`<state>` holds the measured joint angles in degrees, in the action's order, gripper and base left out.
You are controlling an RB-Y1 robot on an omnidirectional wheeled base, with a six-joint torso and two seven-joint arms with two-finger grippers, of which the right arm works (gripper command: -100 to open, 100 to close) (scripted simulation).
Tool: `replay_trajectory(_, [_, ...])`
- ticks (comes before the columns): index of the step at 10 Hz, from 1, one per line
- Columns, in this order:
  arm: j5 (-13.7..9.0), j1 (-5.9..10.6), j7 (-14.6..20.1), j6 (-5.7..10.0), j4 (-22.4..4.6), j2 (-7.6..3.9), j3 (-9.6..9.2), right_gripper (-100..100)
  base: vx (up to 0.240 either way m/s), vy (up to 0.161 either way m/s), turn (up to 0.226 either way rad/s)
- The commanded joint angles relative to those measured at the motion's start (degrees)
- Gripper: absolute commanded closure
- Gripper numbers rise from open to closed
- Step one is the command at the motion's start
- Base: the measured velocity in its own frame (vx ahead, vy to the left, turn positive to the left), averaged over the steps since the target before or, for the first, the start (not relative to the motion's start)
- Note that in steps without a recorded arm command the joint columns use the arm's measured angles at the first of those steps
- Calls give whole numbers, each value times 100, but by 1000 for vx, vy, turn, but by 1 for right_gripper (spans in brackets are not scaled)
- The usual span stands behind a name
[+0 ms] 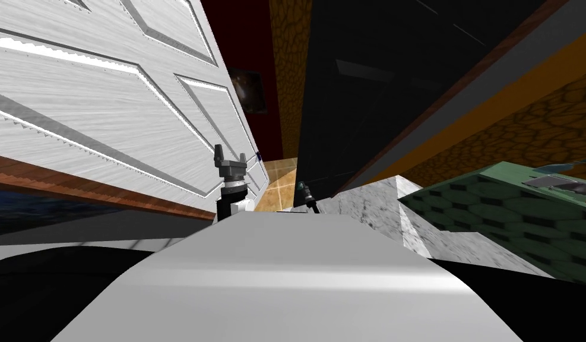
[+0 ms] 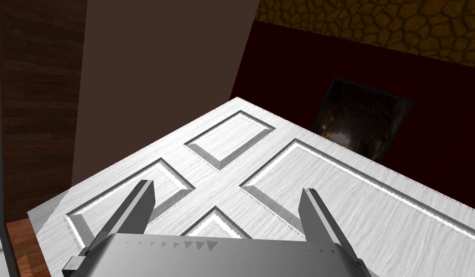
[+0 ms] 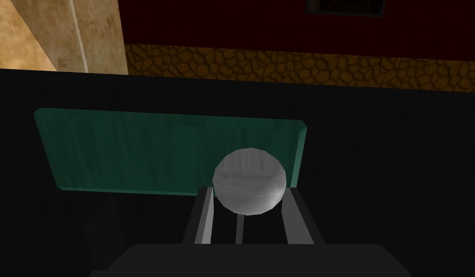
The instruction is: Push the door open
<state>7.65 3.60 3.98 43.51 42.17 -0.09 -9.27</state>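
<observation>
Right pincer [image 3: 249,191] is on the knob [image 3: 249,180]! Its two fingers are drawn in well under their full spread and press the sides of that pale grey ball. So it's clamped on the knob, no daylight either side.

The knob stands out from a green plate [image 3: 135,149] fixed to the black door [image 3: 385,144], and I take that for the door to be pushed. From the head, the black door [image 1: 368,89] runs up the middle right. The right pincer [image 1: 306,193] sits small at its near lower edge.

How far along? The grip is made, and that's the part I'd call done. The push itself looks barely begun, if at all. A narrow strip of tan floor [image 1: 279,184] and a dark red wall [image 1: 250,35] show on the far side, to the left of the black door. I can't tell from here whether that gap is the doorway opening. The swing is the job left, I'd say.

Over on the left, the left pincer [image 1: 229,159] is raised beside a white panelled door [image 1: 95,101]. Its wrist camera shows the left pincer [image 2: 226,187] spread wide and holding nothing. The white panelled door [image 2: 327,192] lies just past the fingertips, and whether they touch it I can't tell.
</observation>
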Motion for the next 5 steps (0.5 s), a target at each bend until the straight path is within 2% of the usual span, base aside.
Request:
replay_trajectory(1, [-47, 34, -36, -16, 54, -89, 101, 100, 174, 92, -65])
replay_trajectory(3, [-97, 45, -83, -12, 44, -170, 200, 100, 205, 85, -76])
replay_trajectory(4, [-67, -40, -29, -51, 163, -213, 112, -100, -28, 9, -31])
replay_trajectory(5, [-67, -40, -29, -51, 163, -213, 112, -100, -143, -8, 4])
